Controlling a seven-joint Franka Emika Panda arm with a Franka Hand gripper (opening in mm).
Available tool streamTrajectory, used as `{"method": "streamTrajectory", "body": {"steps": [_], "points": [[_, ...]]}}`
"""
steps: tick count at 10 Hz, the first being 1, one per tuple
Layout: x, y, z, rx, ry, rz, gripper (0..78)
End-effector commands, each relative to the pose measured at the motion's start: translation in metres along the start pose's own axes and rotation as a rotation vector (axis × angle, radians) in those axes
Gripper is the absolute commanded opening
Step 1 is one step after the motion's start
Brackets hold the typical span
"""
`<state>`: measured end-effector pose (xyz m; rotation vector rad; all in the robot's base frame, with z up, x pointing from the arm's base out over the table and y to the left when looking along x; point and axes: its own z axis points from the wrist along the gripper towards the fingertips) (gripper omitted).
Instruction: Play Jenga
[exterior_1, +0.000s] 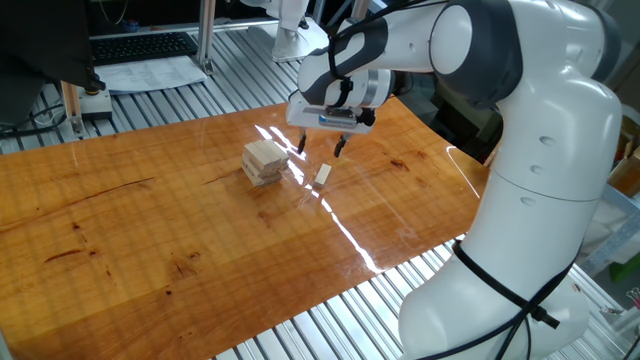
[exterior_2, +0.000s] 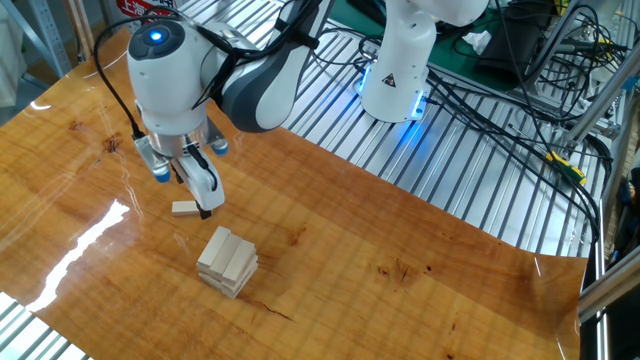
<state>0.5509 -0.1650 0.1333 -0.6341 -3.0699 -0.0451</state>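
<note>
Gripper (exterior_1: 320, 148) open, empty, above block (exterior_1: 323, 174)

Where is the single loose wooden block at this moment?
The single block lies flat on the table, apart from the Jenga stack, directly below the open gripper.

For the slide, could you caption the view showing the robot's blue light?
Open gripper poised above a loose block, beside the small Jenga stack.

Glossy wooden tabletop (exterior_1: 150, 230) on ribbed aluminium bench (exterior_2: 470, 190), keyboard (exterior_1: 140, 45) behind, black cables (exterior_2: 520, 90) trailing, glare streaks.
</note>
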Motion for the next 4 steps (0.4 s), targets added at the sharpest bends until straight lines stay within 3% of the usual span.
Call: {"method": "streamTrajectory", "body": {"steps": [1, 4], "points": [[-0.0022, 0.0001, -0.0020, -0.008, -0.020, -0.007, 77.3], [-0.0047, 0.0000, -0.0028, -0.006, -0.019, -0.005, 77.3]]}}
